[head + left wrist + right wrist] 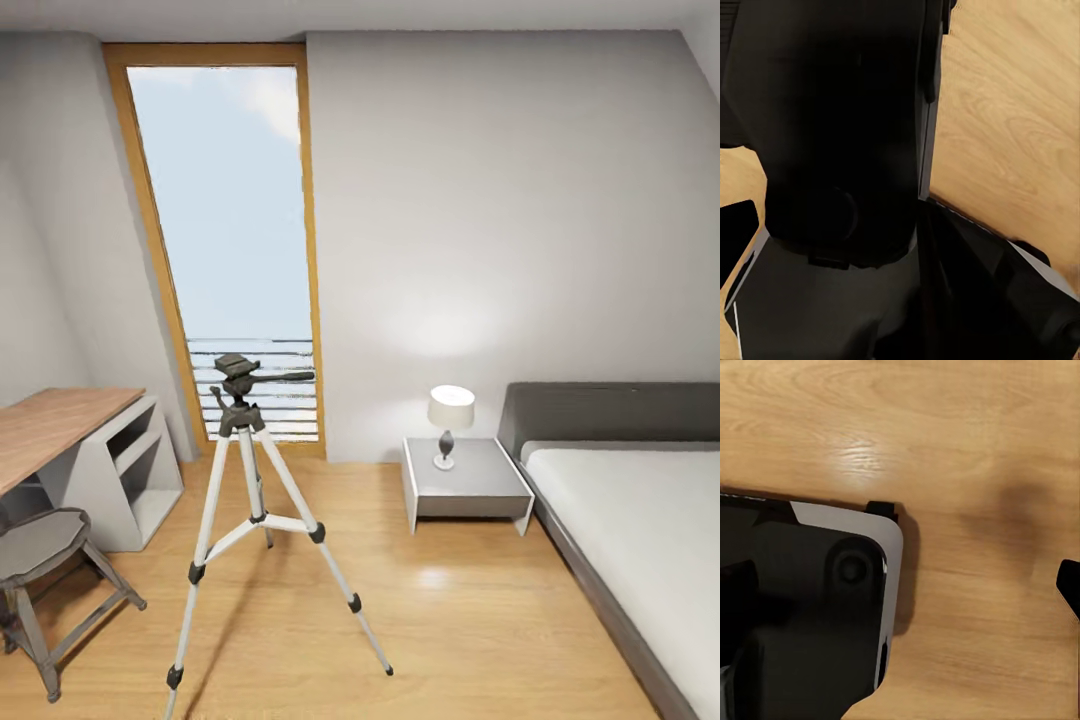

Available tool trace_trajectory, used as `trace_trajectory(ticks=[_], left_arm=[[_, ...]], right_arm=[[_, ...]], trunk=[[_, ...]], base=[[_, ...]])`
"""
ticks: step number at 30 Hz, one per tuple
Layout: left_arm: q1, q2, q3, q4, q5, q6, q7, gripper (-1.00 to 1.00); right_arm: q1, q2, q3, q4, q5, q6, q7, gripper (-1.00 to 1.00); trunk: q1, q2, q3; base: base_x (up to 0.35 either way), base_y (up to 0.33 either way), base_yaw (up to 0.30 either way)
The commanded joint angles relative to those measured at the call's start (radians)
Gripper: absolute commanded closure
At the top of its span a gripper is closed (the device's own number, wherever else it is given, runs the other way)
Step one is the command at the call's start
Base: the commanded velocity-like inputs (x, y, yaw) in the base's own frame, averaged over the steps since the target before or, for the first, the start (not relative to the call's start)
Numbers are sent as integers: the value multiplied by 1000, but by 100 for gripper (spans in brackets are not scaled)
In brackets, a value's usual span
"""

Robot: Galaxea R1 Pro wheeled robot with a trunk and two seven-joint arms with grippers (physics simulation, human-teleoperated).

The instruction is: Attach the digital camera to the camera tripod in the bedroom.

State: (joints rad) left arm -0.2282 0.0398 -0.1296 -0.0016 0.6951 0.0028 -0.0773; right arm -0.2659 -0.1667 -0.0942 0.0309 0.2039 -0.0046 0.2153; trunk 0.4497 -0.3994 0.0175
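Observation:
The camera tripod (250, 520) stands on the light wood floor in front of the tall window, left of centre in the head view. It has three thin silver legs with black joints and feet. Its black head (236, 372) carries nothing, and its pan handle (285, 377) points right. The digital camera is out of view. In the left wrist view my left gripper (900, 247) hangs close against my own dark body, with one fingertip (736, 240) at the picture's edge. My right gripper (900, 589) hangs over the floor beside my base, one fingertip (1069, 586) at the edge, nothing between the fingers.
A wood-topped desk (60, 425) with white shelves runs along the left wall, and a metal stool (45, 560) stands before it. A grey nightstand (470, 495) with a white lamp (449, 425) and the grey bed (640, 540) fill the right side. Open floor lies between tripod and bed.

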Motion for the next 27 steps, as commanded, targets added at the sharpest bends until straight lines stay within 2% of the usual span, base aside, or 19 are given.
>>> trace_trajectory(ticks=[1,19,27], left_arm=[[0,0,-8,1,7,0,1,100],[0,-15,-7,1,8,2,1,100],[0,-18,-8,1,4,2,1,100]], right_arm=[[-1,-1,-9,2,9,0,3,-100],[-1,-1,-9,3,6,3,4,-100],[-1,-1,-9,3,6,5,4,-100]], trunk=[[0,-1,0],[0,-1,0],[0,-1,0]], base=[[0,0,279],[1,0,279],[85,-49,276]])
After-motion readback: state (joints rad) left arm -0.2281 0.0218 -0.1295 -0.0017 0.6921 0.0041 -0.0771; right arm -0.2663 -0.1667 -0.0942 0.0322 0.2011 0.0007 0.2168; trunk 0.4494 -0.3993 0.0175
